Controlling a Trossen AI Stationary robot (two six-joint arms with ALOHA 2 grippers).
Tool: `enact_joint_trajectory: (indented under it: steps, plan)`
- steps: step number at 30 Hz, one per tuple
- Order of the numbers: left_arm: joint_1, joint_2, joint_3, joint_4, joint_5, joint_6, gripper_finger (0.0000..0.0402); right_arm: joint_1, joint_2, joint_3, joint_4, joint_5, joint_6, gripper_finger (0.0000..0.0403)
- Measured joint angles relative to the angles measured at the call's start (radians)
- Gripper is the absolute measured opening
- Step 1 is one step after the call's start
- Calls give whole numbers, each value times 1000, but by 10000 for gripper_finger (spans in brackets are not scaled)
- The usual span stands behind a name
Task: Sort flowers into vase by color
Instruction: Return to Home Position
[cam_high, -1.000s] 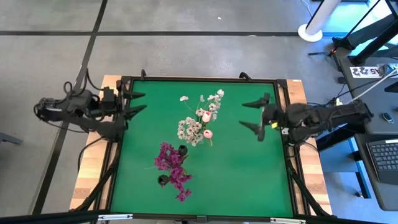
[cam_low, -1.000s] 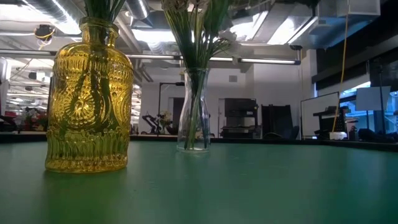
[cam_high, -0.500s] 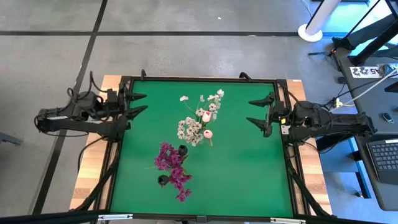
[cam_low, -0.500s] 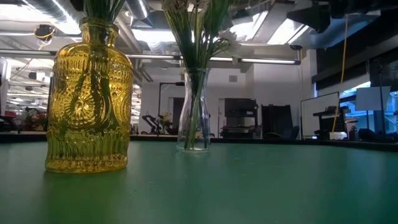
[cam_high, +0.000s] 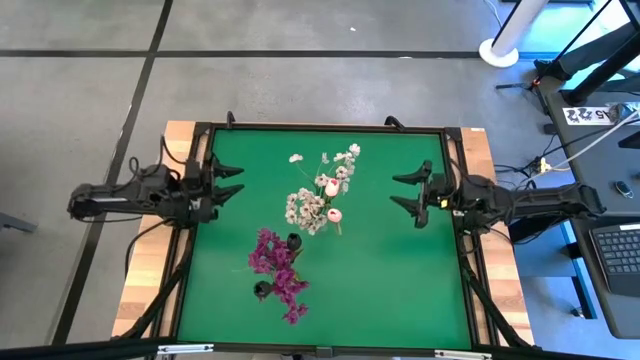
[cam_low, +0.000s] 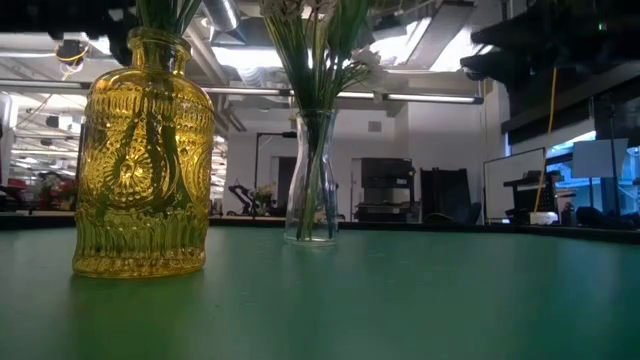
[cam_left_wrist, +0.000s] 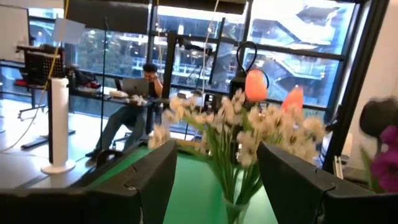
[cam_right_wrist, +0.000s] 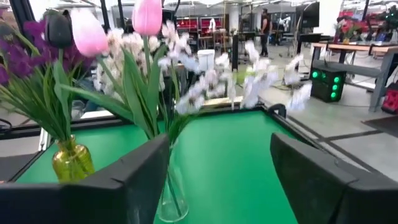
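In the yellow vase (cam_low: 143, 160), toward the desk's (cam_high: 400, 290) near edge, the purple flowers (cam_high: 278, 268) stand upright. Mid-desk, the clear vase (cam_low: 311, 180) holds the white and pink flowers (cam_high: 320, 195). Beyond, at opposite side edges, the left tool (cam_high: 238, 179) and right tool (cam_high: 394, 190) flank them, both wide and empty.

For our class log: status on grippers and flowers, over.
Left gripper open, left edge. Right gripper open, right edge. Flowers in vases. Nothing blocking.
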Motion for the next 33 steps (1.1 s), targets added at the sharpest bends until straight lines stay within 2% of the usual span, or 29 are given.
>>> enact_joint_trajectory:
  steps: [4,10,15,23,26,33]
  plan:
    - [0,-21,-64,34,0,-24,221,0,0,-72,83,1,19,264]
    - [-1,-82,-103,23,22,-36,221,1,-55,-114,54,-26,51,250]
    - [-1,-195,-104,3,22,-4,221,1,-199,-114,-31,-41,31,242]
    - [-2,-193,-82,-107,20,-8,221,1,-512,-114,-252,-14,3,236]
    - [-2,-193,-82,-103,23,-7,221,1,-510,-109,-290,-14,1,236]
    - [-3,-193,-102,-112,43,-8,216,1,-509,-168,-210,-21,-8,236]
